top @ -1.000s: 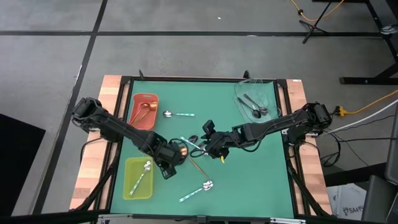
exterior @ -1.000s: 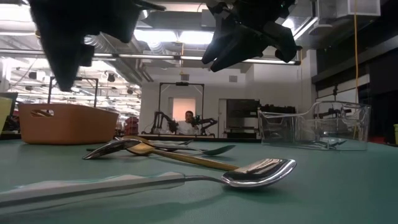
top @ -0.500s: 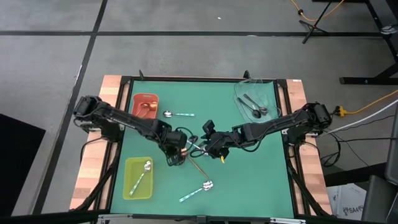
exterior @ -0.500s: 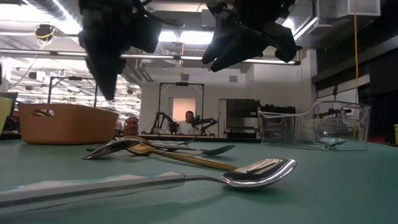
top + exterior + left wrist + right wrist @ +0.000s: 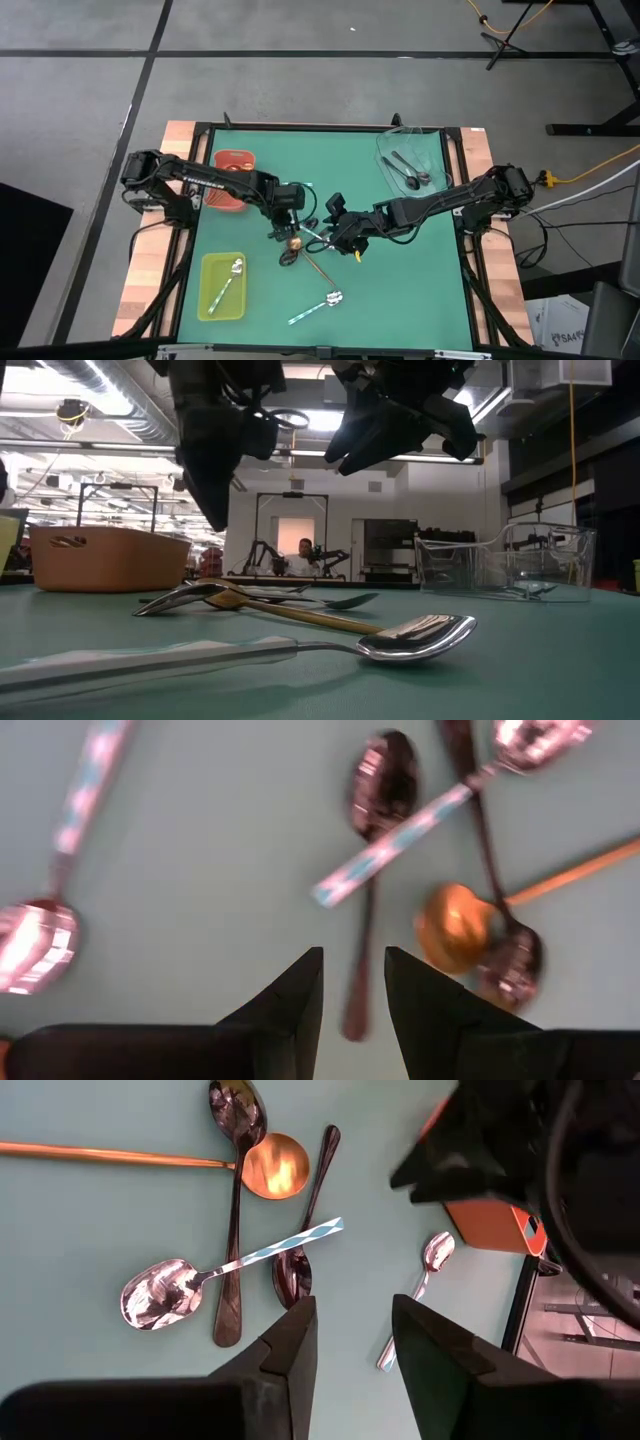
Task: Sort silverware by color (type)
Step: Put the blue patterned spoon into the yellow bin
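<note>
A pile of silverware lies mid-table: a gold spoon (image 5: 296, 241), two dark spoons (image 5: 383, 785) (image 5: 510, 970) and a mint-handled spoon (image 5: 400, 840) crossing them. My left gripper (image 5: 353, 990) hangs open just above the pile's far-left side, over a dark spoon's handle end, with nothing between its fingers. My right gripper (image 5: 355, 1350) hovers open beside the pile's right, also empty. Another mint-handled spoon (image 5: 40, 930) lies near the red tray (image 5: 232, 160). One more (image 5: 320, 303) lies near the front.
The yellow-green tray (image 5: 222, 287) at the front left holds one mint-handled spoon (image 5: 232, 275). The clear tray (image 5: 410, 160) at the far right holds dark spoons. My left arm reaches across the red tray. Bare green mat lies to the front right.
My left gripper has swung from beside the yellow-green tray toward the table's far edge, ending over the pile's far-left side, and its wrist has rolled on the way. Its fingers stay as far apart as before. The spoons lie as they did.
</note>
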{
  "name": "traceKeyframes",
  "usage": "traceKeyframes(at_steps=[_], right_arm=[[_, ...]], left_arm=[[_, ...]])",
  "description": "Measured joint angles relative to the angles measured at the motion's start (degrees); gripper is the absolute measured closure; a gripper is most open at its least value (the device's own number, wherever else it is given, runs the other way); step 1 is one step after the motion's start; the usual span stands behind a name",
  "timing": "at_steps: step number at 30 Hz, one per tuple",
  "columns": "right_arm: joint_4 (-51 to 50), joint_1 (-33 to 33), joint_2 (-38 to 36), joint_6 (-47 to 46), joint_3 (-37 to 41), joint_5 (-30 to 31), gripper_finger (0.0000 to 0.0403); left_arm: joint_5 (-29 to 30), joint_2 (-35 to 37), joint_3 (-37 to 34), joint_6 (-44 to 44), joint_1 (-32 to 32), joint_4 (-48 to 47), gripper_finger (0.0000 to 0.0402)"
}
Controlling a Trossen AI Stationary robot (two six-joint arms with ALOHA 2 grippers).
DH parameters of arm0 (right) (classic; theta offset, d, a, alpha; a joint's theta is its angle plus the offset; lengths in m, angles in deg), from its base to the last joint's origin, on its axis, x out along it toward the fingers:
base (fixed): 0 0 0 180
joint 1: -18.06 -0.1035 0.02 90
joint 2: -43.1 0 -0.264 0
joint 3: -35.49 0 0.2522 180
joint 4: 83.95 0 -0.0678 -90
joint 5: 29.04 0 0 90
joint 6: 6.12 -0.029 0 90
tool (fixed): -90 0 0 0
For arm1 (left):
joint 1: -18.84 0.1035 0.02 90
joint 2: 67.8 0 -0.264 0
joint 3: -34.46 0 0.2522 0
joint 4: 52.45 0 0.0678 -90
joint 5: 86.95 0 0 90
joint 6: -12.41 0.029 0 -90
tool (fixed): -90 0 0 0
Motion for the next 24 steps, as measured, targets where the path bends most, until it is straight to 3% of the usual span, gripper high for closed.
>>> traceKeyframes(at_steps=[9,24], right_arm=[[0.0,0.0,0.0,0.0,0.0,0.0,0.0279],[0.0,0.0,0.0,0.0,0.0,0.0,0.0279]], left_arm=[[6.1,0.0,0.0,5.2,5.8,0.0,0.0298],[7.3,0.0,0.0,14.7,14.7,4.9,0.0298]])
